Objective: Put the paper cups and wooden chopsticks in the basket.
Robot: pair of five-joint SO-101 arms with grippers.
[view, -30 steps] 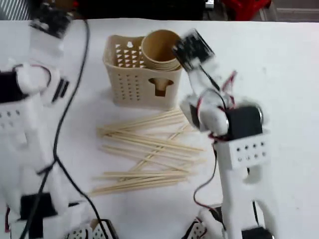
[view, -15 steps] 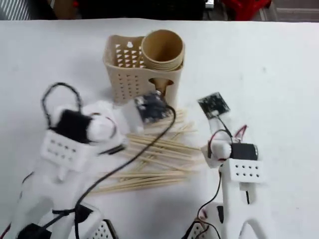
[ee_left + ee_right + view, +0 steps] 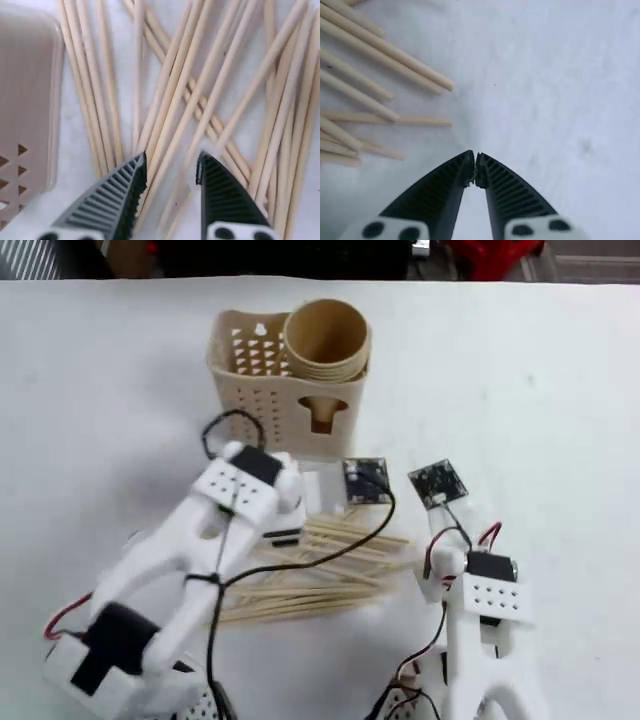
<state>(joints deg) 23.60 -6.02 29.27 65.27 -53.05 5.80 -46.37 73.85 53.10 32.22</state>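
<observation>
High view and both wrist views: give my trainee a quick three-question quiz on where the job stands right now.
1. True or false: the paper cups already stand in the basket.
2. Pick one. The left gripper is: A) shut on a cup, B) open just above the chopsticks, C) down inside the basket.
3. Fill in the gap: the right gripper is ____ (open or shut), over bare table beside the chopstick ends.

Key: 1 true; 2 B; 3 shut.
</observation>
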